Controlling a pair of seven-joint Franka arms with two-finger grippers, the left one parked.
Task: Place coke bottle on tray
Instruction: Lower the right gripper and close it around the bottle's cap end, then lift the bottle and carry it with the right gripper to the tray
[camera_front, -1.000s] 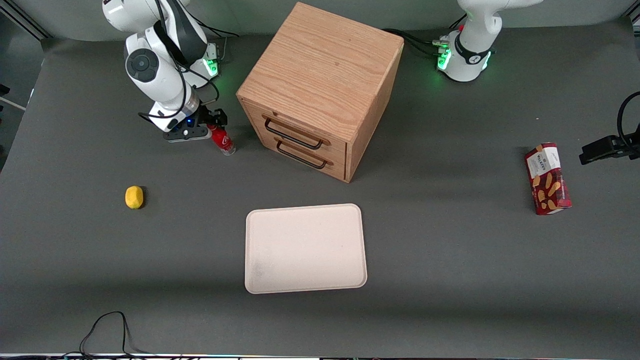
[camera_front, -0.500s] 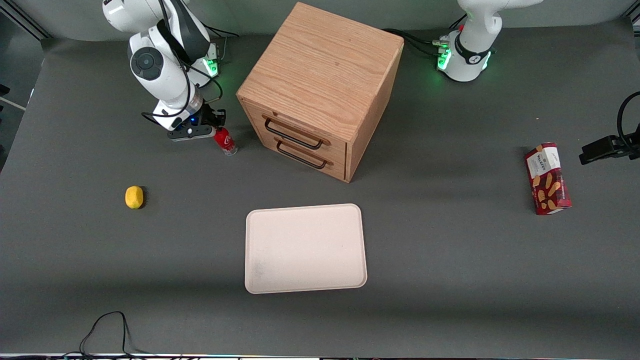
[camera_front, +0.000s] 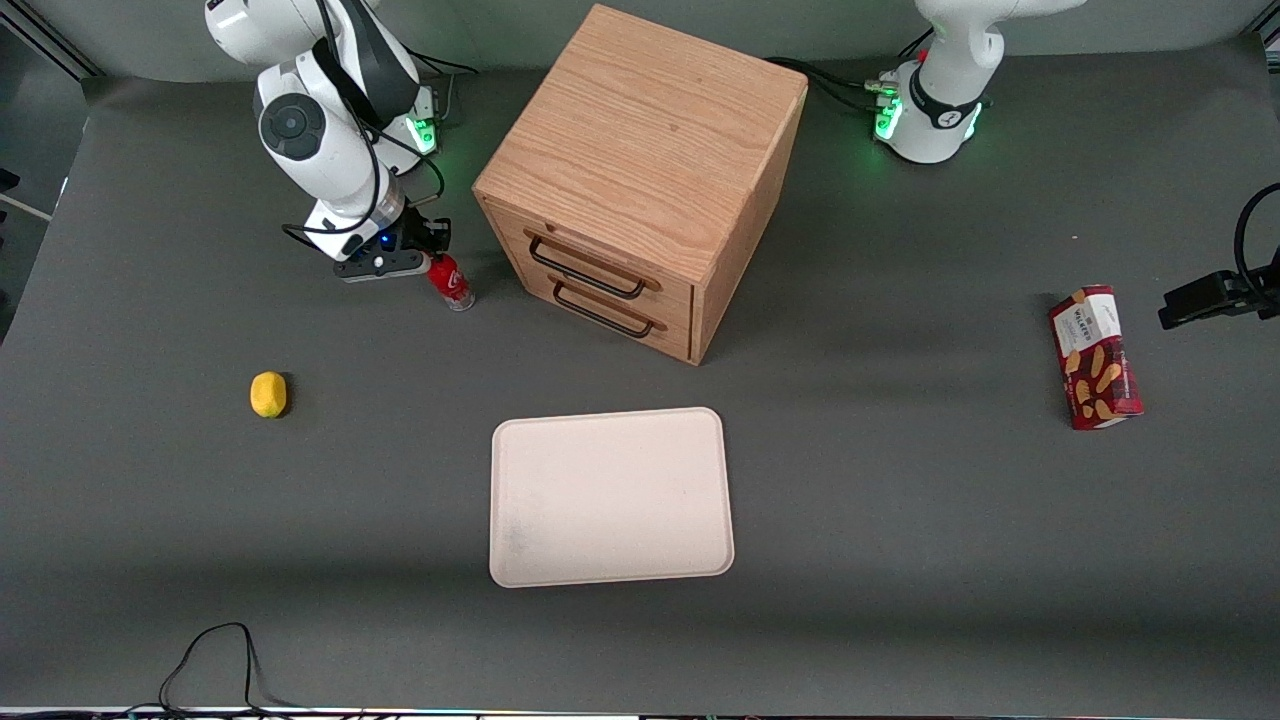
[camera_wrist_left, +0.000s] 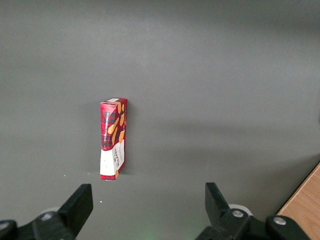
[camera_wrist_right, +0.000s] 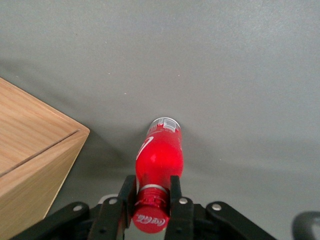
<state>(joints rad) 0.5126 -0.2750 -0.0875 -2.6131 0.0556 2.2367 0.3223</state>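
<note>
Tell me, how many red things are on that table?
2. The coke bottle stands beside the wooden cabinet, its neck between the closed jaws of the gripper. The red biscuit box lies toward the parked arm's end.

A glossy red plastic coke bottle (camera_wrist_right: 159, 160) with a shiny cap, pinched at the neck by the matt black plastic hand (camera_wrist_right: 152, 200). Matt grey desk (camera_front: 900, 500), cloth-like. A smooth, matt cream tray (camera_front: 610, 497). A grained oak-look wooden drawer cabinet (camera_front: 640, 170) with dark metal handles (camera_front: 585, 281).

table (camera_front: 900, 560): dark grey, matte | wooden two-drawer cabinet (camera_front: 640, 180) | light: even, soft shadows
</note>
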